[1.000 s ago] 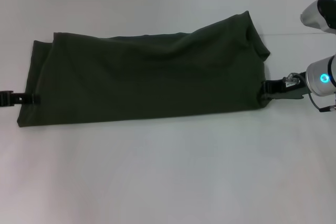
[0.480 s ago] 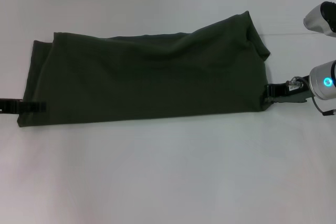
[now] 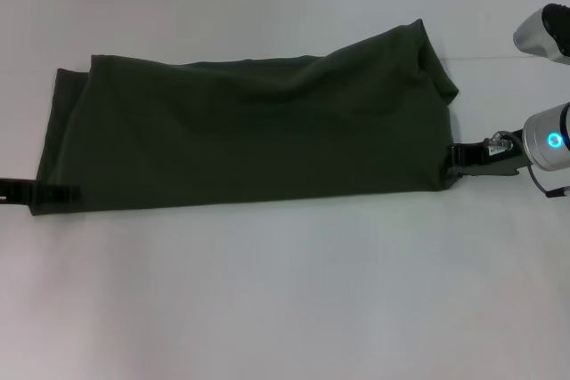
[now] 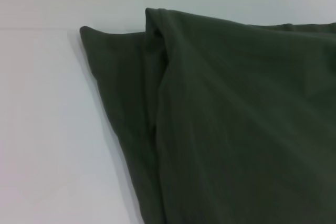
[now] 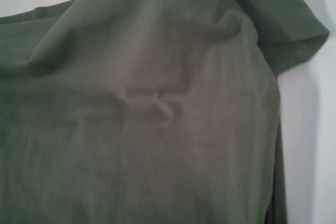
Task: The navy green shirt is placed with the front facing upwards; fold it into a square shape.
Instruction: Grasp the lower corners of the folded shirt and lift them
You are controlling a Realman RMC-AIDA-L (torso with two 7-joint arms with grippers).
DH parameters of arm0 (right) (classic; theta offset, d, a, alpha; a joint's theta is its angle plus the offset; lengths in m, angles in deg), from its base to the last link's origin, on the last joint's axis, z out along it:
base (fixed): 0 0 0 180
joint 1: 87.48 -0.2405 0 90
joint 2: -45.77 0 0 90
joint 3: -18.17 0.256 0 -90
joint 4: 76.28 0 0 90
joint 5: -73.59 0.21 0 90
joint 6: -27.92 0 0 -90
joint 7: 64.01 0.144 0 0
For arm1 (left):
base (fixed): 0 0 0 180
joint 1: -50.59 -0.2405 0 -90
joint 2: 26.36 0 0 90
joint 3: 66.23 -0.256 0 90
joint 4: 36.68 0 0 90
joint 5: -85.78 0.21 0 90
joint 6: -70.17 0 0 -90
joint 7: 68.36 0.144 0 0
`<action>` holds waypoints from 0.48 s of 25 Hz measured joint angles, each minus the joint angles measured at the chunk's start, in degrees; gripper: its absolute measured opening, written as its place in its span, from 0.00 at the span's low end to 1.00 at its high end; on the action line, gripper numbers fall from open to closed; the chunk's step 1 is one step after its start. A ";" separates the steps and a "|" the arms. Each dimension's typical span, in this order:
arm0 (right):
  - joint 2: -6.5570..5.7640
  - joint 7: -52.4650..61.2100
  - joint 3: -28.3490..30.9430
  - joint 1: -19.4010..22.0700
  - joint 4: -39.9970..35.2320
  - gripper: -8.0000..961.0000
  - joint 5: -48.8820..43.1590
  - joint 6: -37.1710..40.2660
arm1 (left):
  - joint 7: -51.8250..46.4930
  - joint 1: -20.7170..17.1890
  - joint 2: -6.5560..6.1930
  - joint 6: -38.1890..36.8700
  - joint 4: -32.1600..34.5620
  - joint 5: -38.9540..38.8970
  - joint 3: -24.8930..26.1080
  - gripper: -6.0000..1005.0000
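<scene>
The navy green shirt (image 3: 245, 131) lies on the white table (image 3: 285, 291) as a long band running from the robot's left to its right, already doubled lengthwise, with no lettering showing on the upper face. The left gripper (image 3: 64, 193) sits at the near corner of the shirt's left end, and the right gripper (image 3: 456, 155) at the near part of the right end, each touching or just beside the cloth edge; whether the jaws of either are apart or clamped on fabric cannot be told from these views. The step in hand appears to be taking hold of the ends so the band can be folded across into a square. To do it well, each grip should catch every layer at its corner, since the left wrist view shows stacked layers slightly offset there. The far right corner is bunched and turned over, so it may need smoothing, or the finished square could come out lumpy with uneven edges.
</scene>
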 joint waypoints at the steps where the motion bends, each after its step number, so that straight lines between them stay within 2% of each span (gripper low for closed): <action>1: 0.00 0.00 0.00 0.00 0.00 0.03 0.00 0.00 | -0.02 0.00 0.02 0.07 -0.02 0.07 0.00 0.87; 12: 0.00 -0.08 0.00 -0.10 0.06 0.03 0.00 -0.12 | 0.33 1.01 0.71 3.44 -2.83 0.18 -0.49 0.87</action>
